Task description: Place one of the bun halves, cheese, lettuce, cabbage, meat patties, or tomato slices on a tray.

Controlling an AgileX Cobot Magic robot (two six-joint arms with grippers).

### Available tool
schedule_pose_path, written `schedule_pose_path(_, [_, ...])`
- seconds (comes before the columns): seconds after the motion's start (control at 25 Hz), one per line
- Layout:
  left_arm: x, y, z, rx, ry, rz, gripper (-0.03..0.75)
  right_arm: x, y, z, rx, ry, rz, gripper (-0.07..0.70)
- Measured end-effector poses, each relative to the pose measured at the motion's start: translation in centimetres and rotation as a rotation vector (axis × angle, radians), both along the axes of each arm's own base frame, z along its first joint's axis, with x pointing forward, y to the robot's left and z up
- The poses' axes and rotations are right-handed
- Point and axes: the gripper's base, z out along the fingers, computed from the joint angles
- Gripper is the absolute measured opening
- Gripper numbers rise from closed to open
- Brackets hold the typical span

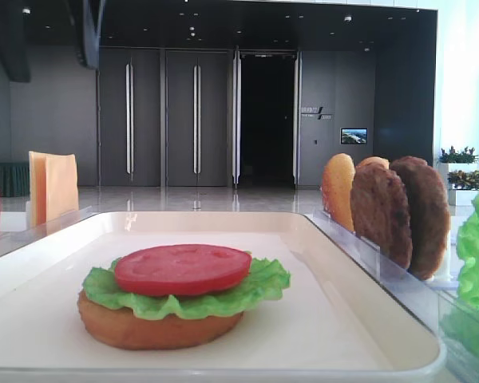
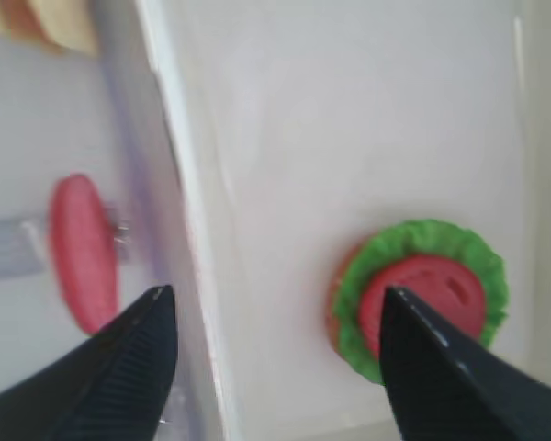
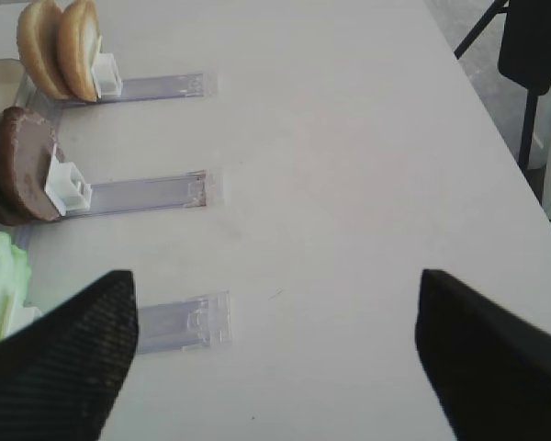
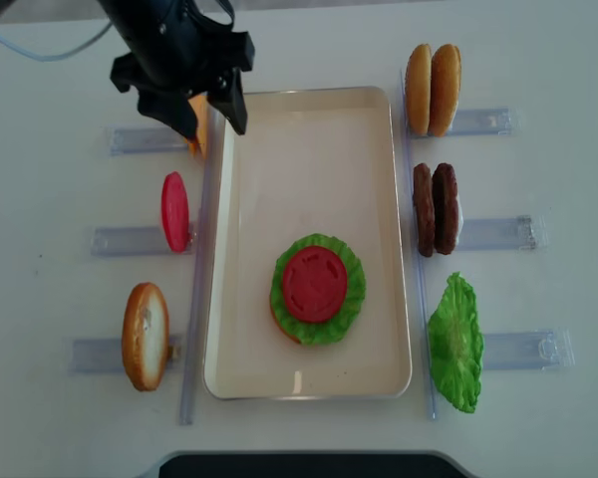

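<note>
The tray [image 4: 379, 110] already carries a stack of 1 bun half [image 1: 156, 329], 1 lettuce leaf [image 4: 351, 299] and 1 tomato slice [image 4: 314, 282] near its centre; cheese and a patty look like the likely remaining layers. The left gripper [image 4: 207, 115] hangs over the tray's far left rim, jaws wide apart and empty. The right gripper [image 3: 275, 340] is likewise spread and touches nothing.

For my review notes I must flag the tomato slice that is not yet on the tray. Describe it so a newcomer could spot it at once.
Start from the cream-white tray in the middle of the table and look just outside its left long side. Three clear holders lie there; the middle one carries the spare tomato slice, standing on edge. It is the only red disc off the tray, between a tan bun half and the left gripper.
</note>
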Motion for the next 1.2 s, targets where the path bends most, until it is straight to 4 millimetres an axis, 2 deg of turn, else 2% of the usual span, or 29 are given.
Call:
schedule_pose_path(0.32, [2.2,7.5,0.0,0.167,-0.046,0.157,0.525,0.0,0.0,0.0,0.0,0.0,0.0,0.584])
schedule_pose_path(0.68, [2.7,13.3,0.0,0.216,-0.042,0.219,0.524,0.0,0.0,0.0,0.001,0.0,0.0,0.584])
schedule_pose_path(0.84, [2.7,14.1,0.1,0.222,-0.042,0.218,0.524,0.0,0.0,0.0,0.001,0.0,0.0,0.584])
schedule_pose_path(1.0, [2.1,14.1,1.1,0.225,-0.072,0.201,0.524,0.0,0.0,0.0,0.001,0.0,0.0,0.584])
schedule_pose_path(1.2, [-0.1,14.2,4.7,0.22,-0.175,0.196,0.524,0.0,0.0,0.0,0.001,0.0,0.0,0.584])
